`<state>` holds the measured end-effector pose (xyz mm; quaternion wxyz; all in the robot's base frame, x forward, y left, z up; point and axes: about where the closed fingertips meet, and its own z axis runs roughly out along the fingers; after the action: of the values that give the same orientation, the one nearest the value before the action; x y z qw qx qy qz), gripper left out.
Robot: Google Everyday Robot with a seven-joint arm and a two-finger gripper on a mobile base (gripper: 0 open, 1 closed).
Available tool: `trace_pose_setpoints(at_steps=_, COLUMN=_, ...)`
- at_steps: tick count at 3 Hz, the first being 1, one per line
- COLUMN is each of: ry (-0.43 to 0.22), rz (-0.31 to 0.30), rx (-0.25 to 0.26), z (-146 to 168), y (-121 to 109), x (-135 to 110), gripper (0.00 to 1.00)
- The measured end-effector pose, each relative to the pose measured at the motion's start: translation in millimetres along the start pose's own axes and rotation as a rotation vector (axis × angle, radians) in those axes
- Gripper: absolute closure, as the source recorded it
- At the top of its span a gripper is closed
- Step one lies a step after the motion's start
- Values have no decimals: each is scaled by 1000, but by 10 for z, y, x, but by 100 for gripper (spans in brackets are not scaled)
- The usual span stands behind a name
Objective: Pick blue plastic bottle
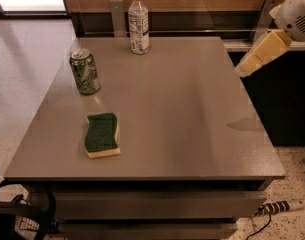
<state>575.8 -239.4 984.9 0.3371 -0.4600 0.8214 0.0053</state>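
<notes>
The blue plastic bottle (138,23) stands upright at the far edge of the grey table (192,129), left of centre. It is slim and clear, with a white cap and a white label with dark print. My gripper (246,69) hangs in the air over the table's right edge, pointing down and to the left. It is far to the right of the bottle and holds nothing that I can see. The white arm (298,11) reaches in from the upper right corner.
A green soda can (84,71) stands near the table's left edge. A green and yellow sponge (102,135) lies flat at the front left. A wooden wall with metal brackets (117,15) runs behind the table. A power strip (282,207) lies on the floor at the right.
</notes>
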Motion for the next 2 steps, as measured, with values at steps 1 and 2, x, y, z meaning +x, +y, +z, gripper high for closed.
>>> trace_pose_setpoints(at_steps=1, ry=-248, rz=61, rx=9, z=251, y=-203, x=-241, gripper=0)
trace_pose_setpoints(at_steps=2, ry=-618, rz=87, rx=68, z=475, y=-642, x=-797, gripper=0)
